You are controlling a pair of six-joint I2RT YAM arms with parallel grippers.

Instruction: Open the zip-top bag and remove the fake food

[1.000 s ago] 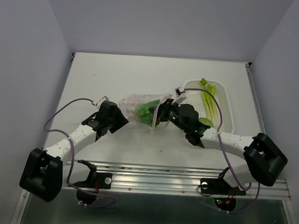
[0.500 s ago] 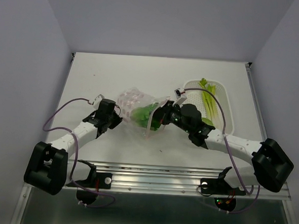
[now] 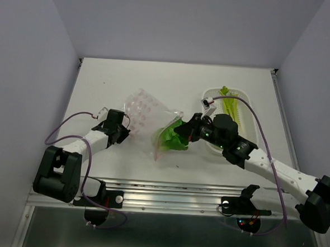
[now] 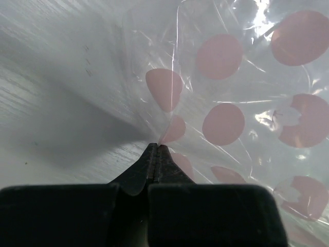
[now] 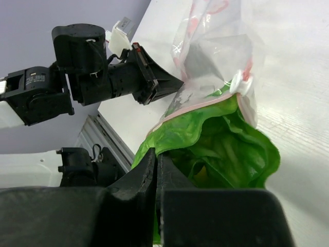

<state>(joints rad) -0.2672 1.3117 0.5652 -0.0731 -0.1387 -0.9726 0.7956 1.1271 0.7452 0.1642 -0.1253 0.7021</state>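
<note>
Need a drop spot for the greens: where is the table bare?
Bare: the far strip of table behind the zip-top bag, and the near strip between the arms. Crowded: mid-table, where the right gripper pinches the leafy green, and the basket holding stalks.

Pink-dotted zip-top bag (image 3: 143,108), green fake food (image 3: 172,136) at mouth

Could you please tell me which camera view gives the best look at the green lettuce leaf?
The right wrist view: the leaf fills the lower middle of the frame, sticking out of the bag, pinched by the right gripper. The top view shows only a small green patch. The left wrist view shows just dotted plastic, no leaf.
</note>
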